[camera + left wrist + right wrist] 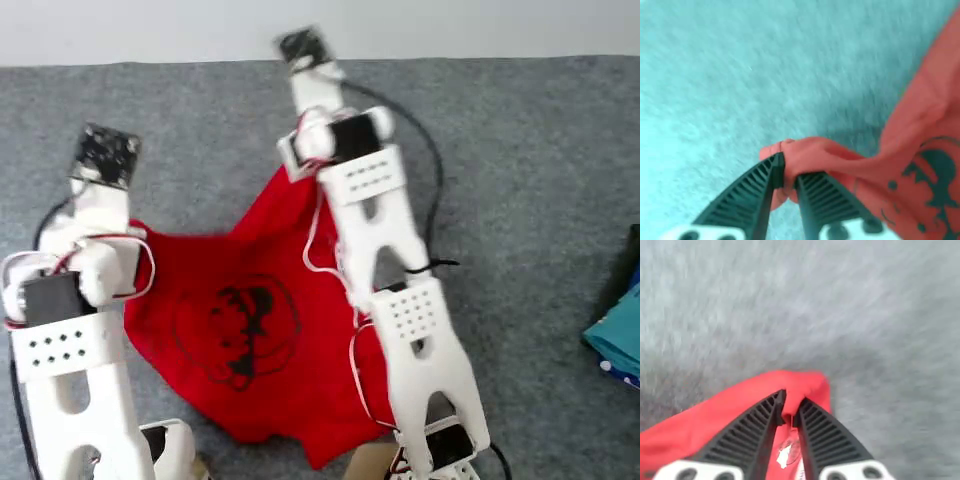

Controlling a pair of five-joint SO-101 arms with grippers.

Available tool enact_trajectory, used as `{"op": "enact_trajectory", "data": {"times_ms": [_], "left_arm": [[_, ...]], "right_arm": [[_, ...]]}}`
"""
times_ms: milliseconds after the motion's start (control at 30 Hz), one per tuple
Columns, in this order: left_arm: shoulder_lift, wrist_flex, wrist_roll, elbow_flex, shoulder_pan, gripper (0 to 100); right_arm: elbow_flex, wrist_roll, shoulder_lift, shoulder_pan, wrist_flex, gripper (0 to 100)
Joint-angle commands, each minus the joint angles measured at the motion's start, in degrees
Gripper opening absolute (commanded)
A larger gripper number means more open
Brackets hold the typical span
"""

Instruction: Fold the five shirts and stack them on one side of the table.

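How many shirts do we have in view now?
1 for certain: the red fabric shirt with a dark round print, mid-table, pinched by the left hand and right hand. Teal fabric at the high view's right edge may be more shirts, cut off.

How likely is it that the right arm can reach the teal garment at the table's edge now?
Probably not yet: its end effector is shut on a corner of the red shirt, and the teal garment lies well apart.

Left end effector [789, 172] clamped on a bunched fold of red shirt [920, 125] — cloth with dark print trailing off from the pinch — grey fuzzy tabletop [740, 75] behind.
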Motion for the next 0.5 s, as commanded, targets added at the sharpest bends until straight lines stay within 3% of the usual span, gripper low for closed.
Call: {"op": "enact_trajectory", "data": {"times_ms": [0,300,467], "left_arm": [[-0.44,2.2,1.05,-10.86,0.79,0],[-0.35,9.32,1.05,-30.29,10.55,0],[-0.35,9.32,3.96,-35.38,11.16,0]], "right_arm": [[-2.37,2.99,-11.38,2.77,2.33,0.9],[-1.85,3.43,-28.0,8.57,2.51,0.8],[9.58,3.16,-39.52,12.18,2.51,0.8]]}}
